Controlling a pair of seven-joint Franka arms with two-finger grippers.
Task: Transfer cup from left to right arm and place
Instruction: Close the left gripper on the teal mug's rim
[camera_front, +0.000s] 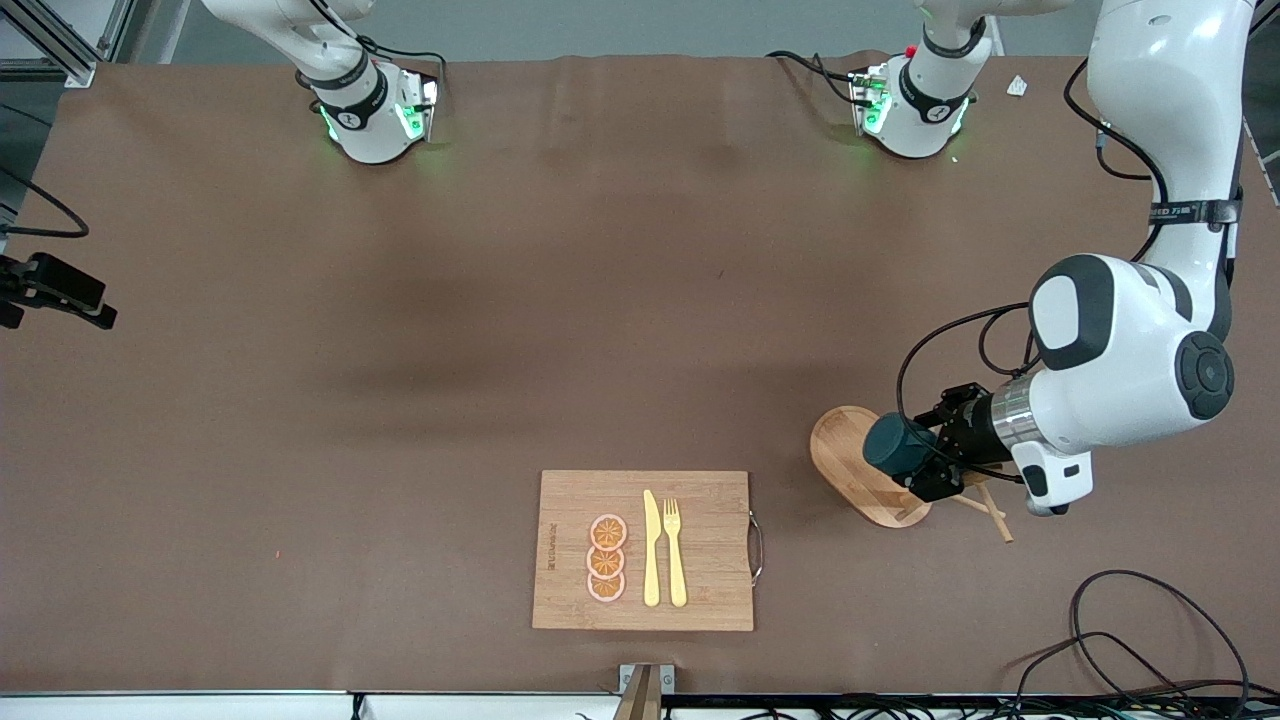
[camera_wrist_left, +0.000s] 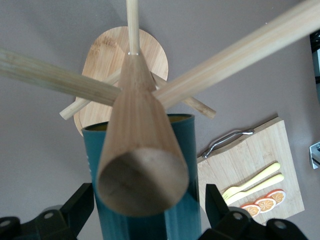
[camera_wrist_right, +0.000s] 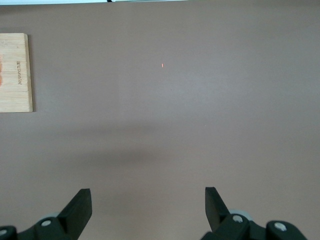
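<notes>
Now your left gripper (camera_front: 925, 462) starts to close on the cup (camera_front: 893, 445) over the wooden peg rack (camera_front: 862, 465), handover and placing still ahead, while your right gripper (camera_wrist_right: 148, 206) waits spread over the brown table (camera_front: 400, 400), the cutting board (camera_front: 645, 550) nearer the front camera.

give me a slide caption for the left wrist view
Left gripper starts closing on the teal cup on the wooden peg rack.

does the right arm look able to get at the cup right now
Probably not yet: the cup sits between the left gripper fingers among the wooden rack pegs, while the right gripper waits open over bare table.
</notes>
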